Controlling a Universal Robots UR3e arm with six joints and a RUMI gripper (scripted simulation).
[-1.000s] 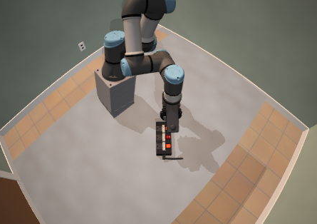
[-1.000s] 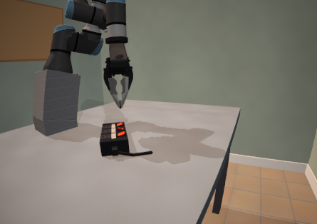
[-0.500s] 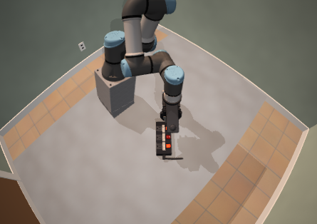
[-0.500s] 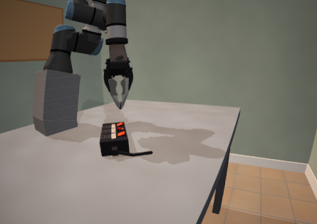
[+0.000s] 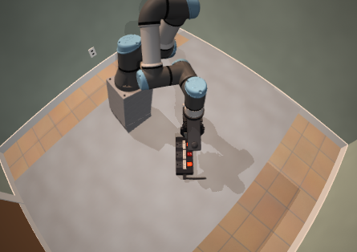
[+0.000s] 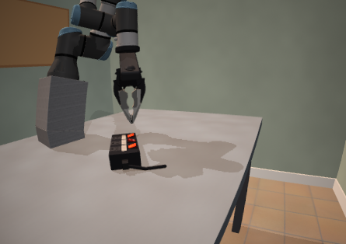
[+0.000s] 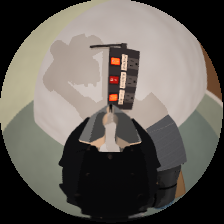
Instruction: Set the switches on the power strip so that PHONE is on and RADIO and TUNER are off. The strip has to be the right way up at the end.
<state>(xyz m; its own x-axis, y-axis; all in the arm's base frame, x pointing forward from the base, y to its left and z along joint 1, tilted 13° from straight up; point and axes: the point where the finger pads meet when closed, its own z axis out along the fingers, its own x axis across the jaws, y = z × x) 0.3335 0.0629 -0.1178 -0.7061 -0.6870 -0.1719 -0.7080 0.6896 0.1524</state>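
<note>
A black power strip (image 6: pixel 124 151) lies face up on the grey table, with a short black cord stub (image 6: pixel 148 167) at its near end. It also shows in the overhead view (image 5: pixel 185 157) and the wrist view (image 7: pixel 123 78). Three red rocker switches (image 7: pixel 115 78) run along one side, next to white labels that are too small to read. My gripper (image 6: pixel 132 120) is shut and empty, fingertips together. It hangs a little above the far end of the strip, not touching it. In the wrist view the fingertips (image 7: pixel 109 106) sit just short of the nearest switch.
The grey robot pedestal (image 6: pixel 61 110) stands on the table behind and to the left of the strip. The table's edge (image 6: pixel 249 163) runs along the right, with tiled floor below.
</note>
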